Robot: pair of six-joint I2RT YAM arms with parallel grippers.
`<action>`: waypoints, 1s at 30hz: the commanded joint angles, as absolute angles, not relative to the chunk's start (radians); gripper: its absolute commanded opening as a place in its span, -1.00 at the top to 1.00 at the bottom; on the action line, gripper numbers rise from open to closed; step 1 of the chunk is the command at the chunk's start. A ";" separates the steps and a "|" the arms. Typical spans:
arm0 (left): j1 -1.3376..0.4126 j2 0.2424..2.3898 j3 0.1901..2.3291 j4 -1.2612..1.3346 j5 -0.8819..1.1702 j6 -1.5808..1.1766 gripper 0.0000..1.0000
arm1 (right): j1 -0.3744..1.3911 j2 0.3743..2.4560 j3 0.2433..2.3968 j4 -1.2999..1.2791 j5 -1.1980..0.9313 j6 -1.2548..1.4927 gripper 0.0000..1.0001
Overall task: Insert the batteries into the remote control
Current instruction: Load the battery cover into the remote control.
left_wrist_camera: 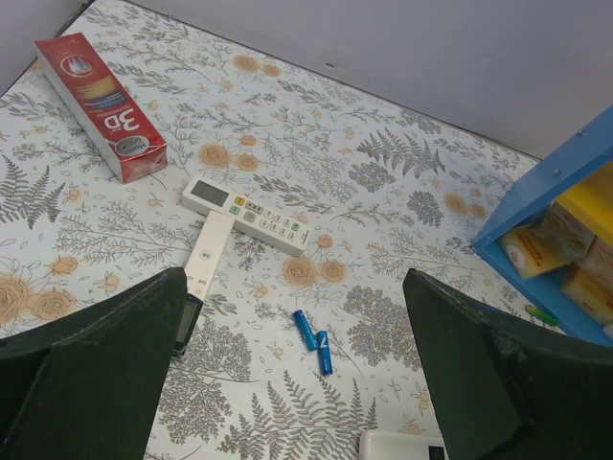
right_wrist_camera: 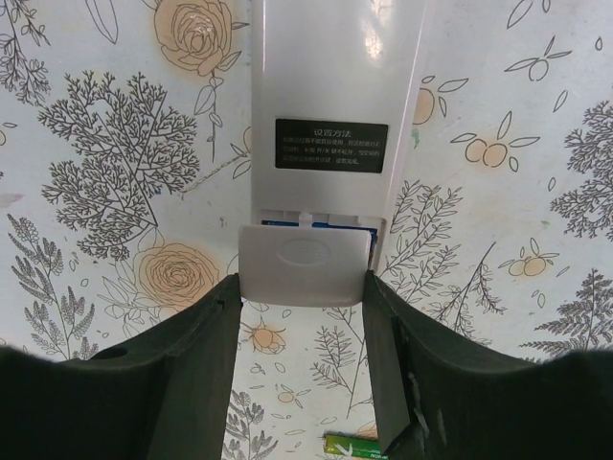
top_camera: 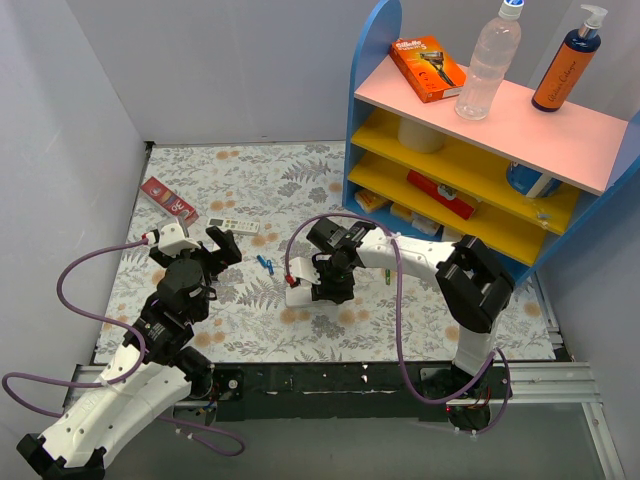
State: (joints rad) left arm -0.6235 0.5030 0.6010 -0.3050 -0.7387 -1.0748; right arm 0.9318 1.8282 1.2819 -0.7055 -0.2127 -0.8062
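Observation:
The remote control lies back up on the floral mat, its black label showing. Its white battery cover sits over the recess, where a strip of blue shows at the upper edge. My right gripper is shut on the cover, one finger on each side. In the top view the remote control is at mid-table under that gripper. Two blue batteries lie loose on the mat, below my open left gripper. One green battery lies near the right gripper.
A thinner white remote with a crosswise piece, a small black device and a red box lie at the back left. A blue shelf unit with bottles stands at the right. Grey walls close in the mat.

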 commanded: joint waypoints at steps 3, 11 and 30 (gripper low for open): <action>-0.614 0.502 0.598 -0.291 -0.735 -1.075 -0.97 | 0.936 1.836 1.313 -0.684 -0.192 -0.765 0.14; -0.612 0.505 0.600 -0.293 -0.730 -1.077 -0.96 | 0.936 1.841 1.313 -0.675 -0.170 -0.755 0.14; -0.606 0.508 0.598 -0.290 -0.721 -1.078 -0.96 | 0.936 1.864 1.335 -0.733 -0.189 -0.764 0.14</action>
State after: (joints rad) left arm -0.6140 0.5030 0.6010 -0.3050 -0.7235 -1.0786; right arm 0.9318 1.8561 1.2953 -0.6914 -0.1787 -0.7628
